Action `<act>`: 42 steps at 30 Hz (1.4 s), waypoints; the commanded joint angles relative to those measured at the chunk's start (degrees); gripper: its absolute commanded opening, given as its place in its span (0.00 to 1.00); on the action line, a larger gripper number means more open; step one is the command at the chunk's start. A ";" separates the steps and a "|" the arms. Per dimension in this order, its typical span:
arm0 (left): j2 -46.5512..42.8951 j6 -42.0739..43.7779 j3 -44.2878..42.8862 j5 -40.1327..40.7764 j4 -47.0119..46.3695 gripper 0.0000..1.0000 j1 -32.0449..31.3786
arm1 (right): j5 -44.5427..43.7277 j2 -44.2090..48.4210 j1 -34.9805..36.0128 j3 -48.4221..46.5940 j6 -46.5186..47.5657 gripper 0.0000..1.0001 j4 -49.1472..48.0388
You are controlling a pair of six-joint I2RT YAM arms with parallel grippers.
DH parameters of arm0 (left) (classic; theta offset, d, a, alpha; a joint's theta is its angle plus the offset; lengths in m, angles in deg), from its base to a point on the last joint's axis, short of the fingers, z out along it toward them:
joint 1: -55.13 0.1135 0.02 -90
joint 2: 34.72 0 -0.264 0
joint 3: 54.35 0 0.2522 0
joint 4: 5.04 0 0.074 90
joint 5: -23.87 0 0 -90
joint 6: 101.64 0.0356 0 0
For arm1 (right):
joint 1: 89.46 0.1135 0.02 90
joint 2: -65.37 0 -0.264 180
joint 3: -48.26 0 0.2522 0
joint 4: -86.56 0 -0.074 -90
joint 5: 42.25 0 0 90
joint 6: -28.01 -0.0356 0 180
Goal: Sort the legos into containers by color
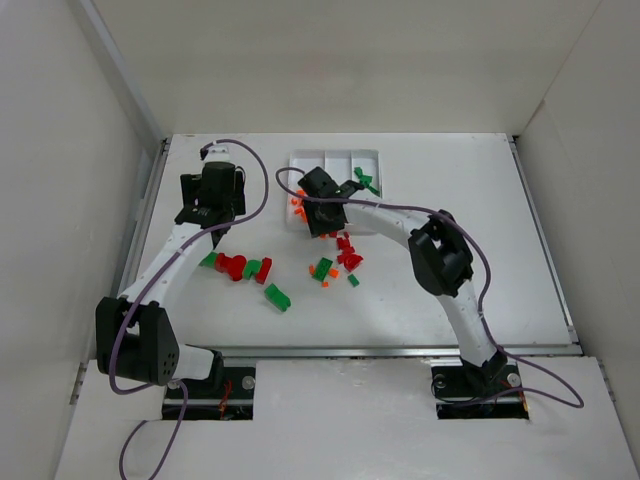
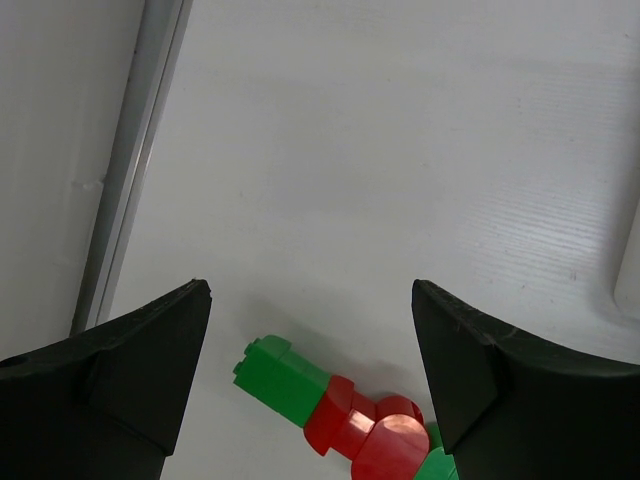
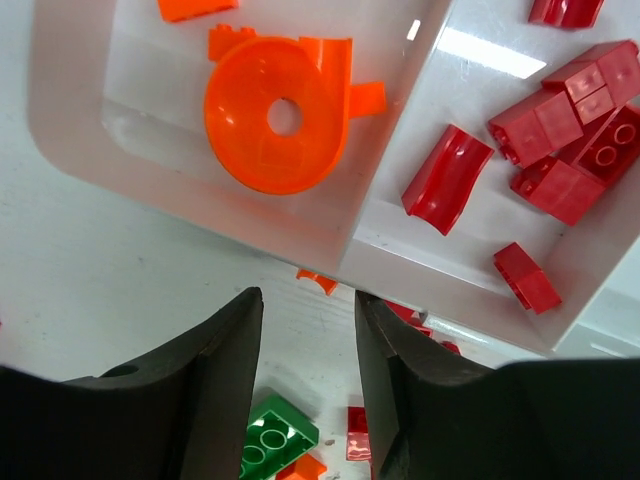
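Observation:
The white tray (image 1: 335, 155) lies at the back centre. In the right wrist view its wall (image 3: 370, 235) parts an orange compartment, holding a round orange piece (image 3: 280, 115), from one with several red bricks (image 3: 560, 130). Green bricks (image 1: 365, 180) lie in the right compartment. My right gripper (image 1: 322, 230) is open and empty, hovering just before the tray's near edge (image 3: 308, 300), above a small orange piece (image 3: 318, 280). My left gripper (image 1: 216, 238) is open and empty (image 2: 310, 290) over bare table, behind a green brick (image 2: 280, 375) touching a red piece (image 2: 365, 430).
Loose legos lie on the table: a green and red group (image 1: 240, 266) by the left gripper, a green brick (image 1: 277, 298) nearer the front, and a mixed red, green and orange cluster (image 1: 340, 262) under the right arm. A metal rail (image 2: 130, 160) runs along the left table edge.

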State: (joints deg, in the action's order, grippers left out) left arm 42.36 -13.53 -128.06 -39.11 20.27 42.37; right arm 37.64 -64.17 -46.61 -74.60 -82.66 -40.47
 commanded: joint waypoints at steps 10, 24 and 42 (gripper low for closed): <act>-1.67 0.57 0.88 0.48 -1.62 0.79 -0.17 | -0.97 -1.86 -0.14 0.82 -1.75 0.48 -2.71; -1.67 0.57 0.88 0.48 -1.62 0.79 -0.17 | -0.44 -5.29 -0.14 -1.37 -0.69 0.43 -3.87; -1.67 0.57 0.88 0.48 -1.62 0.79 -0.17 | 3.25 0.50 2.32 5.38 3.88 0.05 -10.45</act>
State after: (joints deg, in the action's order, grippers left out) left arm 42.36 -13.35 -127.60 -39.11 20.23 42.37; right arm 38.78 -65.90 -46.06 -71.82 -80.89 -46.86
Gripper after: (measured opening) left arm 0.790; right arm 0.251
